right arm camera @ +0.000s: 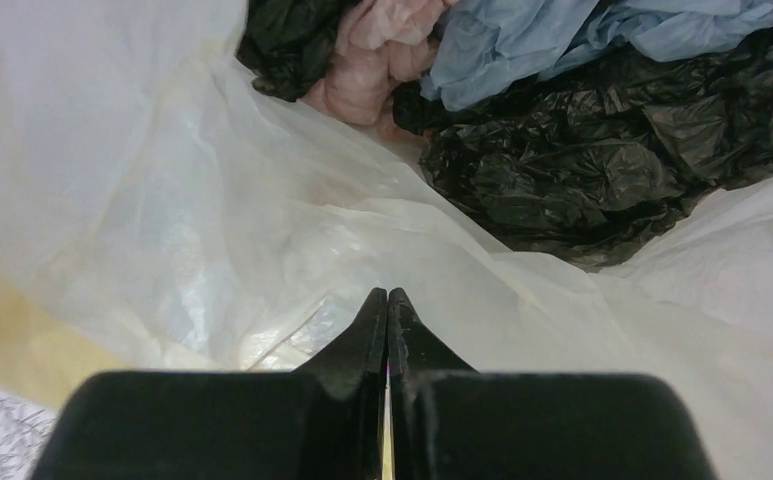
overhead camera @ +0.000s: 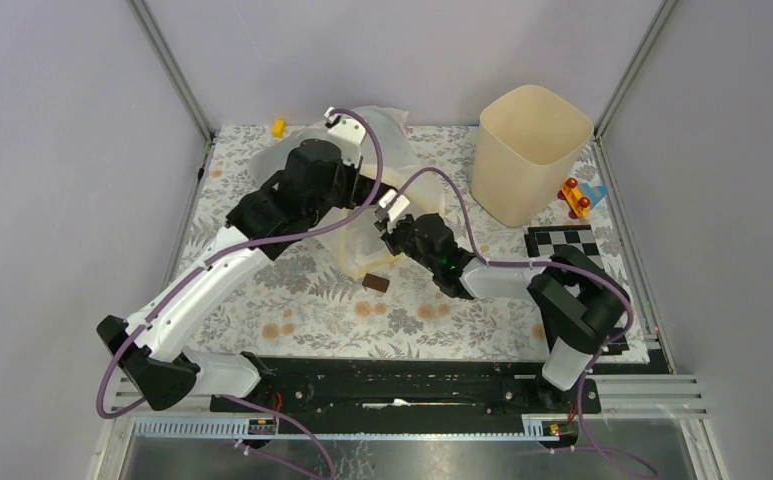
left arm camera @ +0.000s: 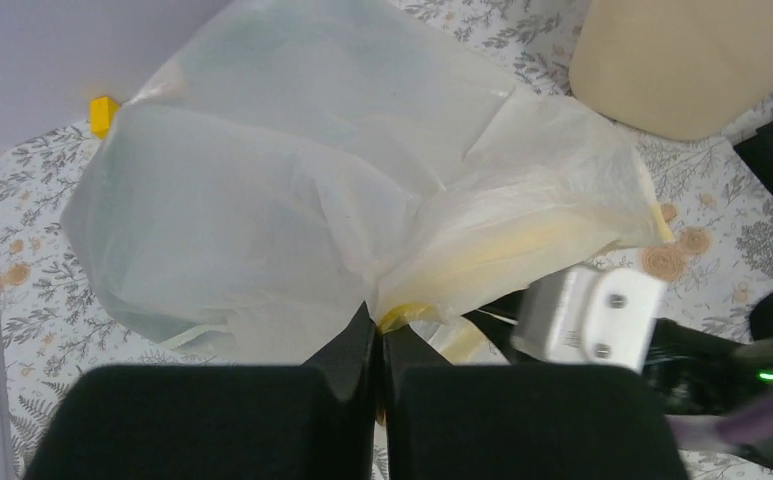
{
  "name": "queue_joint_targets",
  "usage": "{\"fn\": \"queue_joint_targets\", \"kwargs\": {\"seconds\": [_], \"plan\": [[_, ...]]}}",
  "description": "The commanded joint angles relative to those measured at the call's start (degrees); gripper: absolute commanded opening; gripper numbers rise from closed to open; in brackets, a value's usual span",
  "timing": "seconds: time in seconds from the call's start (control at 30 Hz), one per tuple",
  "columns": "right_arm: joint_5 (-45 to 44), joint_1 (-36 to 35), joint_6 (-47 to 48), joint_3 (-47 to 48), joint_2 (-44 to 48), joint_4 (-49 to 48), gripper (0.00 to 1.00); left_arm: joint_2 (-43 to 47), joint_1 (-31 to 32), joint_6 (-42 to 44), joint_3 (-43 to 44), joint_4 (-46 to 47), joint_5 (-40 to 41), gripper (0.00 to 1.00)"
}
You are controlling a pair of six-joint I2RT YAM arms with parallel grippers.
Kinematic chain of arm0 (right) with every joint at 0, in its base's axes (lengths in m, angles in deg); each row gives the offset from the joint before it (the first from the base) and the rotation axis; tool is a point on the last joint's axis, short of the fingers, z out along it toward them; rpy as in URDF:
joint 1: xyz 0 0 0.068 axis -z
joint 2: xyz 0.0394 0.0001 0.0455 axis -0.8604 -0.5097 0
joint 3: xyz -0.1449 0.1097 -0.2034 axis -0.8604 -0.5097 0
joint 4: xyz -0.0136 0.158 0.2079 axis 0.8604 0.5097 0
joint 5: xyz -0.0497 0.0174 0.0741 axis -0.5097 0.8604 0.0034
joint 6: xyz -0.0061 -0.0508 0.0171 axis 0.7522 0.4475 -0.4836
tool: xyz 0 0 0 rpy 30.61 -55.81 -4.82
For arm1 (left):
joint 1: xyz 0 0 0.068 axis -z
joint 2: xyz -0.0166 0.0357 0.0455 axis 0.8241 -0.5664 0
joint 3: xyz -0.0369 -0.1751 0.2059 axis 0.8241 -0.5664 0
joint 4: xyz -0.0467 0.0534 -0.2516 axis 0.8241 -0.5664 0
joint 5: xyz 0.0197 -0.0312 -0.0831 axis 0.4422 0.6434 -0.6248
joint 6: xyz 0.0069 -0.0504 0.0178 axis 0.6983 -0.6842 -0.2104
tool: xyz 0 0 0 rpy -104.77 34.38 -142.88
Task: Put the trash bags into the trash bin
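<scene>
The counter, covered in a leafy printed cloth, is carrying everything. The white bag, see-through and with a pale yellow rim, is lying bunched up at the far middle of it and is taking up most of both wrist views. The bin is standing upright at the far right, its mouth facing up, apart from the white bag.

The left tool is closed and pinching the yellow rim of the white bag, which is fanning out from its tips. The right tool is closed too, with its tips pressing against the white film just inside the bag's mouth; I cannot tell whether any film is caught between them.

The dark bag, crinkly and crumpled, is lying inside the white bag, beyond the right tool and not touching it. A blue bag and a pink bag are sitting bunched beside it.

A checkered board is lying near the bin's foot, an orange toy is resting just beside the bin, a brown block is sitting near the right tool, and a yellow block is sitting at the far edge.
</scene>
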Motion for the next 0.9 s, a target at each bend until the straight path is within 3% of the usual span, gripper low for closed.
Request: {"fn": "queue_joint_targets", "kwargs": {"seconds": [0.0,0.13,0.33,0.43,0.63,0.87], "plan": [[-2.4,-0.2,3.6,6.5,-4.6,4.3,0.00,-0.5,-0.5,-0.9,3.5,0.3,0.2,0.00],[-3.7,-0.2,1.8,11.7,-8.7,4.2,0.00,-0.3,-1.1,-1.4,3.6,0.4,1.4,0.00],[-7.7,0.8,-2.9,24.6,-15.8,12.4,0.03,-0.2,-1.7,-0.6,3.3,0.3,1.0,0.00],[-12.3,1.4,-5.5,28.9,-18.3,15.8,0.15,-0.2,-2.0,-0.2,2.8,0.6,1.4,0.00],[-19.2,2.7,-7.8,35.5,-22.4,22.4,0.30,-0.4,-3.7,-0.1,3.1,2.7,0.6,0.00],[-14.8,6.4,-13.1,39.5,-25.2,27.1,0.54,-2.2,-4.3,0.0,3.7,4.0,0.7,0.00]]}}
